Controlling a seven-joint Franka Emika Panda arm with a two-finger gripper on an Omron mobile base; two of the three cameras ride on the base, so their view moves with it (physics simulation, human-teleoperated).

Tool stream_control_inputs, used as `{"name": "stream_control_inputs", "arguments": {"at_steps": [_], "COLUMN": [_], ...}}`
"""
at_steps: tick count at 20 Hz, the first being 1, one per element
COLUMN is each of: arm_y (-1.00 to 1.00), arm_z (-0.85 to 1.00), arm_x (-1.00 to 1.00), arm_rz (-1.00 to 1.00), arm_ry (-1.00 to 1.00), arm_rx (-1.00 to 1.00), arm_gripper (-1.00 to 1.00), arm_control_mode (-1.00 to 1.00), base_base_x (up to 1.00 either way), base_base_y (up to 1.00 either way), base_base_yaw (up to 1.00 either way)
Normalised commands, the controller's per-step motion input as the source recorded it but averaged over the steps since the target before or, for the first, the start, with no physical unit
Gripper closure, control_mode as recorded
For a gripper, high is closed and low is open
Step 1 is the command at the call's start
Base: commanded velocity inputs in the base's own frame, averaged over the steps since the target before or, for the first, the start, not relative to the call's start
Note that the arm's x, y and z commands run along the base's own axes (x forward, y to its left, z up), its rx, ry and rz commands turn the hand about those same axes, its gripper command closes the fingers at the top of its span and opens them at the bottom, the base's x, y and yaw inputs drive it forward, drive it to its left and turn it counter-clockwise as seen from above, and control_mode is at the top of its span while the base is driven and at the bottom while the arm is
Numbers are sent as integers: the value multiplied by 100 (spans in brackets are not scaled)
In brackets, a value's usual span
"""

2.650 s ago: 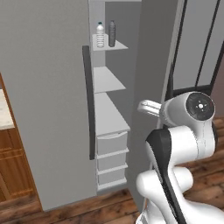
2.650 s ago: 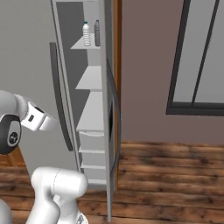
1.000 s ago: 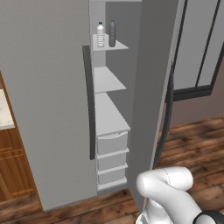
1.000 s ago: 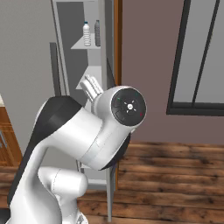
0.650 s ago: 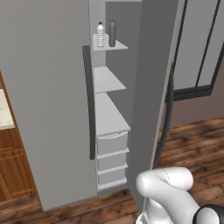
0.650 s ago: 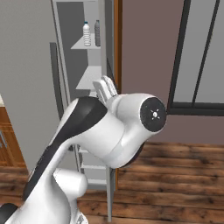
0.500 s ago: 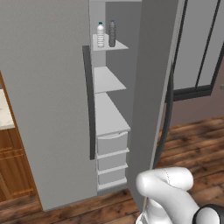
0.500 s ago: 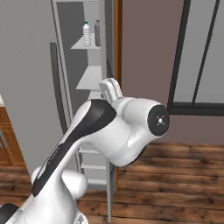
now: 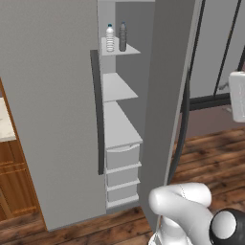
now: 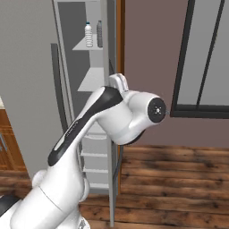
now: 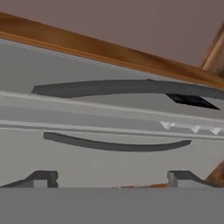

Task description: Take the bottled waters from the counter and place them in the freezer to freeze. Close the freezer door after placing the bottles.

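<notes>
Slim grey-blue plastic bottled waters stand on the open grey freezer's top white shelf, well beyond the gripper's spread, empty fingers.

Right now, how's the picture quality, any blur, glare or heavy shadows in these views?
Left base view: soft flat light, no glare, the bottles small and fuzzy. Right base view: even light, the arm sharp. Hand view: the door handle is blurred and rolled sideways.

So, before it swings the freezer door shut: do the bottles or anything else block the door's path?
Nothing visible does. Both bottles stand just inside the front edge of the top shelf, and the open freezer door has no object in the gap before the drawers.
</notes>
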Motion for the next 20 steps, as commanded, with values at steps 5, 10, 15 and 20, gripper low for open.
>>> {"name": "stream_control_inputs", "arguments": {"at_steps": [5,10,15,20], "arm_y": [0,-2,-21,-10], "arm_z": [-2,-14,-24,-18], "arm_x": [59,67,92,68], "arm_rz": [0,0,0,5], "arm_ry": [10,6,3,5], "arm_rx": [4,5,8,11], "arm_gripper": [-100,-100,-100,-100], "arm_control_mode": [-100,-100,-100,-100], "base_base_x": [0,0,0,0], "base_base_y": [0,0,0,0], "base_base_yaw": [0,0,0,0]}}
